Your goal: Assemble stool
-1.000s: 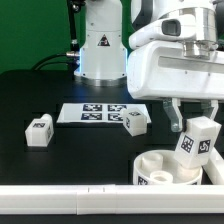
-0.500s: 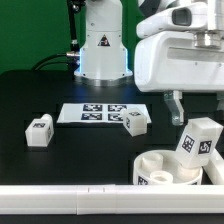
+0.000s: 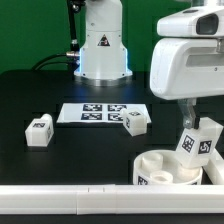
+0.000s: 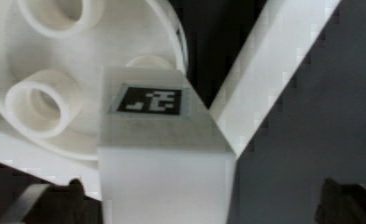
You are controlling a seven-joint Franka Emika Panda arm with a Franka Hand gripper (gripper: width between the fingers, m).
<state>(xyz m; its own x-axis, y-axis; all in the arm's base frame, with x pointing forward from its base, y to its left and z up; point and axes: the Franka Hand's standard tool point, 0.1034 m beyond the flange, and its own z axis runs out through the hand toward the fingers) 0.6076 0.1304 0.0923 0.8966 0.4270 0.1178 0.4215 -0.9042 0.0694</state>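
The round white seat (image 3: 160,163) lies at the exterior view's lower right, by the rail. One blocky tagged leg (image 3: 200,140) stands in it, leaning slightly. My gripper (image 3: 195,113) hangs just above this leg, open, with one finger (image 3: 186,112) beside the leg's top. In the wrist view the leg (image 4: 159,150) with its tag runs up between my two dark fingertips (image 4: 55,205), apart from both. The seat's sockets (image 4: 47,100) show beside it. My gripper (image 4: 201,205) holds nothing. Two more legs (image 3: 38,131) (image 3: 135,121) lie loose on the black table.
The marker board (image 3: 100,113) lies flat mid-table between the loose legs. A long white border rail (image 3: 70,205) runs along the front edge and also crosses the wrist view (image 4: 269,70). The robot base (image 3: 100,45) stands at the back.
My gripper has moved toward the exterior view's right, over the standing leg. The leg now leans a little. The loose legs have not moved.
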